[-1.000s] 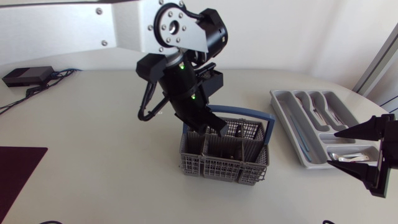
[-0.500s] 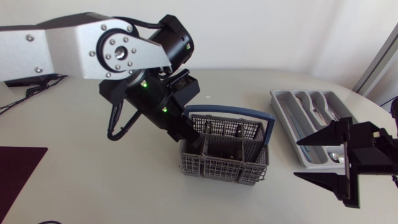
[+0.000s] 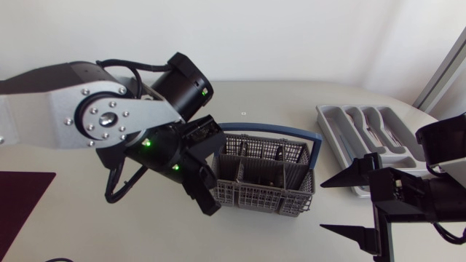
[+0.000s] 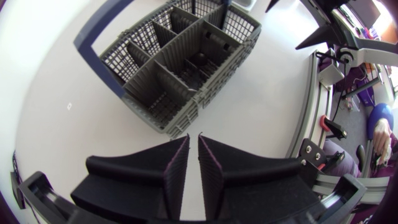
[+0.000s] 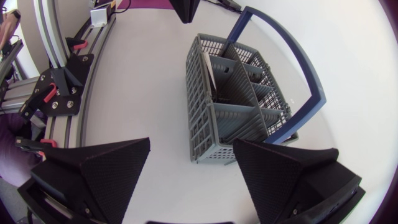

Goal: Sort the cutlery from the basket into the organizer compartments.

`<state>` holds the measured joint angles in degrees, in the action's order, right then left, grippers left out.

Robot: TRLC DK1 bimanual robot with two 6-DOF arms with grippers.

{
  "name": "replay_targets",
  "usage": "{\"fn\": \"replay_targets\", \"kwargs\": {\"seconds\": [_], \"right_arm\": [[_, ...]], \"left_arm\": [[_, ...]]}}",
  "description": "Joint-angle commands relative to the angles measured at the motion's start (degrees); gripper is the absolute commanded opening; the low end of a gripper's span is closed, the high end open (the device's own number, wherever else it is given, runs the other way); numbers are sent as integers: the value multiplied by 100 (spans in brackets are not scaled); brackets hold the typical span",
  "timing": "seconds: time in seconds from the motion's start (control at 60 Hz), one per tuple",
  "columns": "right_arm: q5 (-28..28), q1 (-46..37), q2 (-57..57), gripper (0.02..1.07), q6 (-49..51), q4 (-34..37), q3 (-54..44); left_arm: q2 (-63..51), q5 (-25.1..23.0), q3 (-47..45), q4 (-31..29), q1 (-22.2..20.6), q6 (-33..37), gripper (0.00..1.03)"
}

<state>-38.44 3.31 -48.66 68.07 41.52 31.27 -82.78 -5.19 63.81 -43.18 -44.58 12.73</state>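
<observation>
left claw (image 4: pixel 193 138) clenched, fingers (image 4: pixel 177 168) almost touching with only a thin slit between them, nothing in it. in the head view the left claw (image 3: pixel 209 207) points down at the table (image 3: pixel 109 225), just beside the basket's near left corner and outside it. from the left wrist, that corner sits right ahead of the fingertips.

right claw (image 5: pixel 192 142) released, fingers spread wide, empty. the basket lies ahead of the gap, with bare table between them. in the head view the right claw (image 3: pixel 323 207) is at the basket's right side, tips aimed toward it, no contact. it is in front of the organizer's near end.

basket (image 3: pixel 266 180) is grey mesh, upright mid-table, split into compartments. its blue handle (image 3: pixel 273 132) is swung toward the far side. the right wrist view shows the basket (image 5: pixel 245 99) with a pale flat piece (image 5: pixel 208 74) standing in one end compartment, cannot tell what it is. in the left wrist view of the basket (image 4: pixel 186 62) the compartments look dark and the contents are unclear.

organizer (image 3: pixel 329 131) is a grey tray, far right on the table, well apart from the basket. cutlery (image 3: pixel 370 127) already lies in its compartments.

left arm (image 3: pixel 87 120) crosses in from the left, over the table. right arm (image 3: pixel 429 196) comes in low at the right edge.

dark mat (image 3: pixel 22 196) at the table's left edge. black box (image 3: pixel 33 89) with cables at the far left corner.
</observation>
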Motion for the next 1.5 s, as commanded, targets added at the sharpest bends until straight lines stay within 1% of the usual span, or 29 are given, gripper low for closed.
{"fn": "replay_targets", "kwargs": {"seconds": [0.0, 0.083, 0.183, 0.317, 0.517, 0.617, 0.7, 0.767, 0.867, 1.033, 1.1, 1.267, 1.317, 1.35, 1.383, 1.483], "right_arm": [[82, 3, -64, 98, -154, -82, -217], [126, -6, -91, 98, -286, -161, -209], [170, -24, -143, 98, -470, -337, -191], [240, -76, -187, 98, -470, -478, -244], [187, -384, -214, 98, -514, -566, -174], [135, -516, -196, 98, -514, -575, -138], [117, -577, -170, 98, -497, -575, -121], [117, -586, -170, 98, -497, -575, -130], [117, -604, -161, 98, -479, -575, -130], [99, -665, -178, 98, -462, -592, -94], [82, -683, -187, 98, -462, -601, -77], [55, -744, -205, 98, -479, -601, -33], [47, -797, -205, 98, -479, -583, 11], [3, -850, -205, 99, -488, -566, 46], [-24, -894, -214, 101, -514, -566, 73], [-41, -955, -310, 102, -734, -610, 213]], "left_arm": [[34, -43, -194, 108, -95, 168, 14], [-19, -158, -238, 187, -113, 212, 14], [-36, -158, -308, 240, -165, 239, 14], [-194, -158, -475, 433, -262, 247, 14], [-502, -158, -457, 574, -200, 247, 13], [-687, -149, -396, 679, -69, 247, 13], [-783, -114, -361, 934, 116, 247, 13], [-845, -79, -308, 1022, 257, 265, 13], [-889, 53, -246, 1224, 432, 300, 13], [-959, 343, -229, 1497, 520, 326, 13], [-977, 387, -220, 1584, 555, 335, 13], [-836, 378, -123, 1584, 643, 344, 14], [-704, 378, -44, 1540, 661, 300, 17], [-643, 378, 61, 1444, 670, 239, 17], [-634, 370, 167, 1321, 670, 186, 20], [-687, 273, 509, 1066, 705, -78, 25]]}}
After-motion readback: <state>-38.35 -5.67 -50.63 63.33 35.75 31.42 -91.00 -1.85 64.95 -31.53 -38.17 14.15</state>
